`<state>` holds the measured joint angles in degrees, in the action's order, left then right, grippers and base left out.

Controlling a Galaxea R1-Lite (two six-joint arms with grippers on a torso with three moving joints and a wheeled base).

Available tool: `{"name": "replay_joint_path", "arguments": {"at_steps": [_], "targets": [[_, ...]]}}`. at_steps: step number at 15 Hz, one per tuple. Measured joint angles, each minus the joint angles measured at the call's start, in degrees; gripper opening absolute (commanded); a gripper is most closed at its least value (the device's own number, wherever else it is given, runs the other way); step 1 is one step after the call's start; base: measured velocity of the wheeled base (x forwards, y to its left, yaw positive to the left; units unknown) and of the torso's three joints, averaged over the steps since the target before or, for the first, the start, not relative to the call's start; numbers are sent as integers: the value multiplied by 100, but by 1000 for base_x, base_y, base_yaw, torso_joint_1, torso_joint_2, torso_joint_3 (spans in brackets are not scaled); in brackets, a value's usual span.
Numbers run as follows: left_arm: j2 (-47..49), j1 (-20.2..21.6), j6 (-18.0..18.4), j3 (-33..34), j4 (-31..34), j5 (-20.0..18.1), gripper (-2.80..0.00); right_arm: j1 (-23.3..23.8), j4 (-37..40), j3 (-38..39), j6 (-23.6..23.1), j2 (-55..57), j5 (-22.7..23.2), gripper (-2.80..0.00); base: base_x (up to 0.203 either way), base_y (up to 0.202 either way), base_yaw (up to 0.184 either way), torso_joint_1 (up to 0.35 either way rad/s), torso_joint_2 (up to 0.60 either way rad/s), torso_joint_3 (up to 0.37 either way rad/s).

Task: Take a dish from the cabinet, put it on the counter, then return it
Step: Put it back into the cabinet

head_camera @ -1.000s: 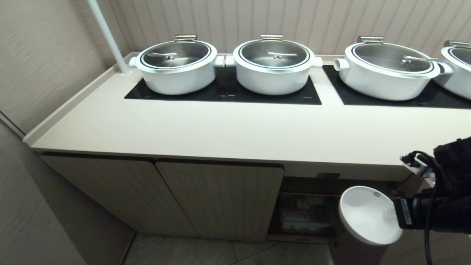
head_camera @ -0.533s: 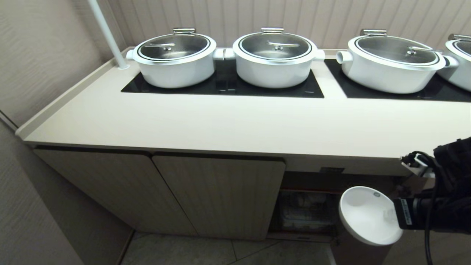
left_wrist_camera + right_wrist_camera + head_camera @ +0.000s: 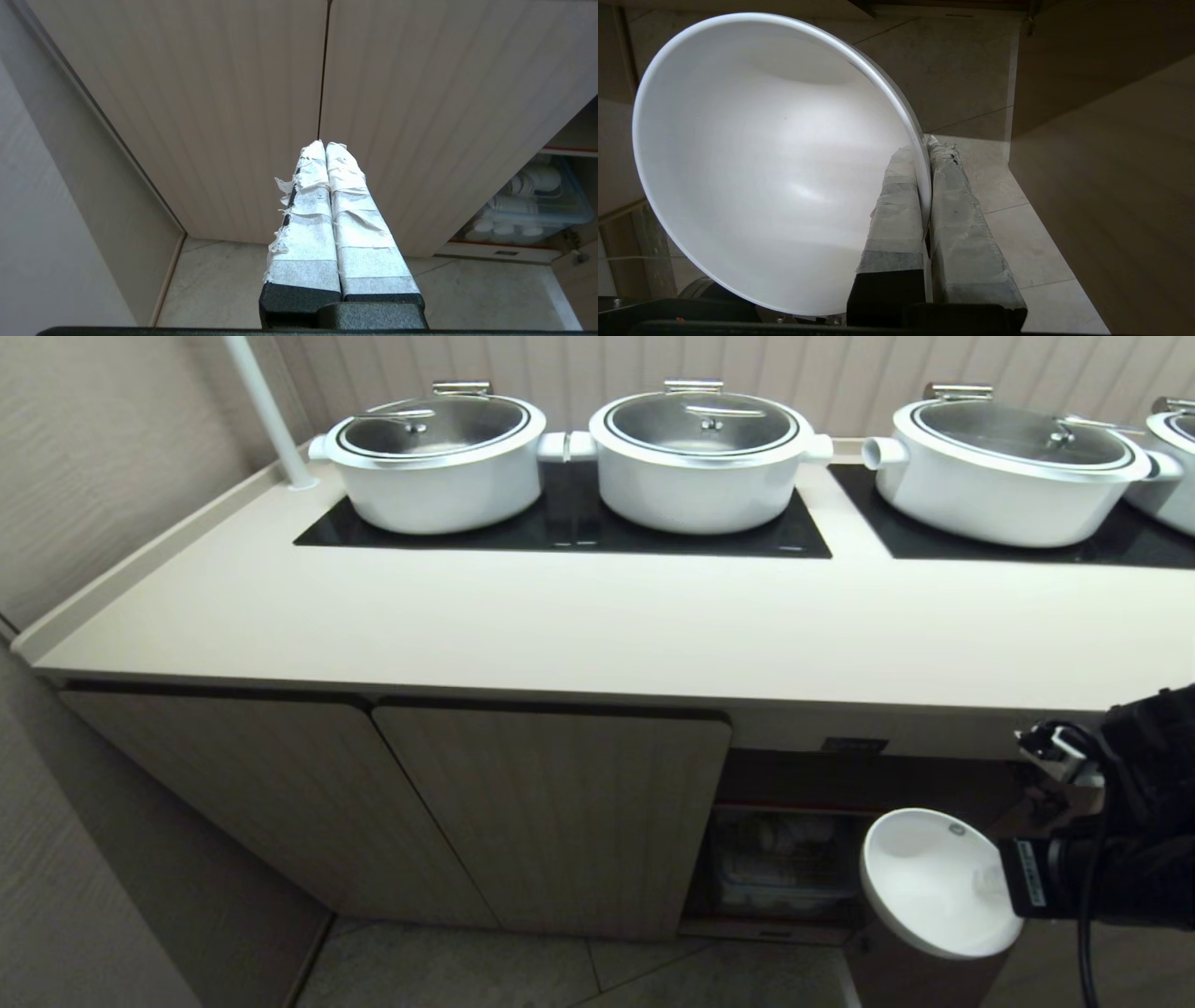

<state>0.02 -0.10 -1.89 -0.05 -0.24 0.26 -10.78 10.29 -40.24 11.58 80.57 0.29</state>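
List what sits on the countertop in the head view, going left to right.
White pole → first lidded pot → second lidded pot → third lidded pot → a fourth pot, cut off at the picture's edge.

We see a glossy white ceramic dish (image 3: 752,163), frayed papery tape on the left gripper (image 3: 325,144), matt ribbed wood-grain cabinet (image 3: 551,812) doors, a smooth counter (image 3: 579,635), and see-through glass lids (image 3: 702,422).
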Motion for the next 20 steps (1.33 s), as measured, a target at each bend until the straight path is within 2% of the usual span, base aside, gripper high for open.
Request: {"name": "replay_joint_path", "arguments": {"at_steps": [20], "targets": [[0,0,-1,5,2,0,-280,9,-6,48,2,13,-16,-280,0,0,0,-212,512,296]]}}
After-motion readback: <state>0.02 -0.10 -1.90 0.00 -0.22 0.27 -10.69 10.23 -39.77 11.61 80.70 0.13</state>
